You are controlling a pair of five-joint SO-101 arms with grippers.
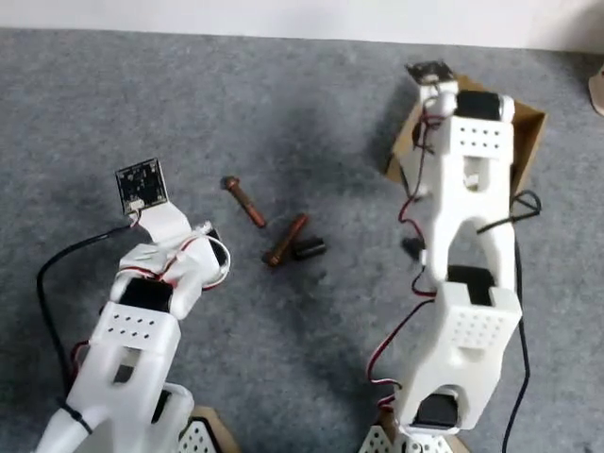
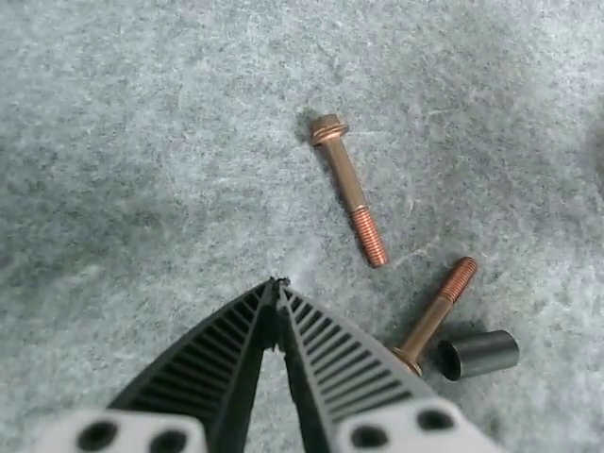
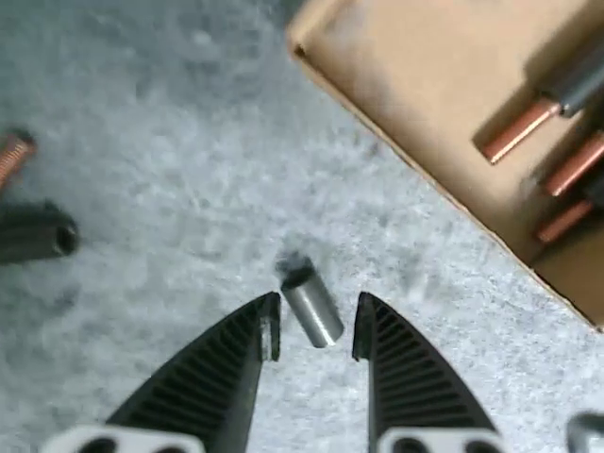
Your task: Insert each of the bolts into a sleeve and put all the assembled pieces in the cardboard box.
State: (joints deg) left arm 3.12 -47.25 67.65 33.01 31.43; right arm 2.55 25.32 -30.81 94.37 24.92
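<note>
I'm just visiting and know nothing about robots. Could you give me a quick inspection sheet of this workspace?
Surface: grey carpet.
Job's things: a lone bolt; another bolt beside a dark sleeve; second sleeve near the cardboard box, which holds assembled pieces.
Clutter: nothing seen.
Grippers: left gripper shut, empty; right gripper open, above the second sleeve.
Cables: red and black wires along both arms.
Surroundings: pale strip past the carpet's far edge.
</note>
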